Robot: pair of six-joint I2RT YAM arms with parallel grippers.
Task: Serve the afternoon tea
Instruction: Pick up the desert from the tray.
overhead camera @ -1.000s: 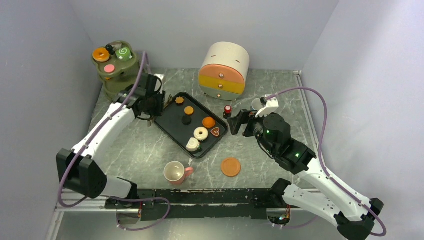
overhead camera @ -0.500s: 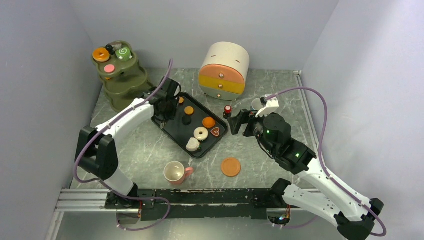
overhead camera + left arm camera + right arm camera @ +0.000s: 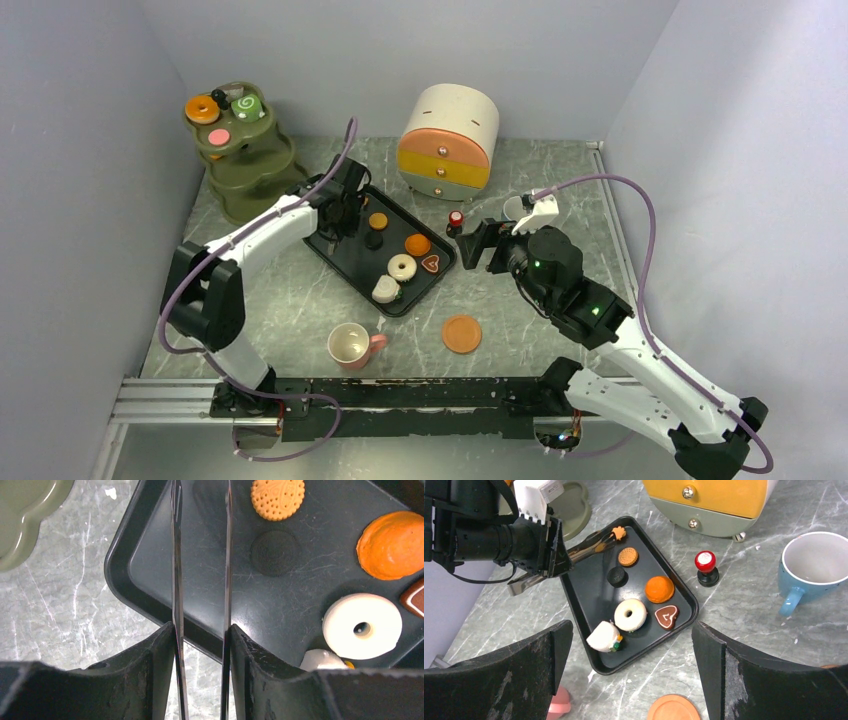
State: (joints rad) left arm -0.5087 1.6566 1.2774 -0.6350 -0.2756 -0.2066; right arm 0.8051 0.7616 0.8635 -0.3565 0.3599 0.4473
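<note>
My left gripper (image 3: 201, 630) is shut on a pair of metal tongs (image 3: 176, 555), whose blades reach over the far-left end of the black tray (image 3: 340, 255). In the right wrist view the tong tips sit at a small orange flower cookie (image 3: 618, 531); whether they pinch it does not show. On the tray lie a round biscuit (image 3: 277, 498), a black cookie (image 3: 274, 553), an orange bun (image 3: 392, 545), a white doughnut (image 3: 362, 626), a heart cookie (image 3: 666, 616) and a white pastry (image 3: 603, 636). My right gripper (image 3: 634, 670) hangs open right of the tray.
A pink cup (image 3: 350, 345) and an orange saucer (image 3: 462, 334) stand near the front. A blue cup (image 3: 819, 560) and a red knob (image 3: 706, 566) sit right of the tray. The olive stand (image 3: 240, 160) holds pastries at back left; a drawer cabinet (image 3: 448, 140) stands behind.
My left arm came lower and shifted a little at the tray's far-left end, carrying the tongs. The right arm has not moved.
</note>
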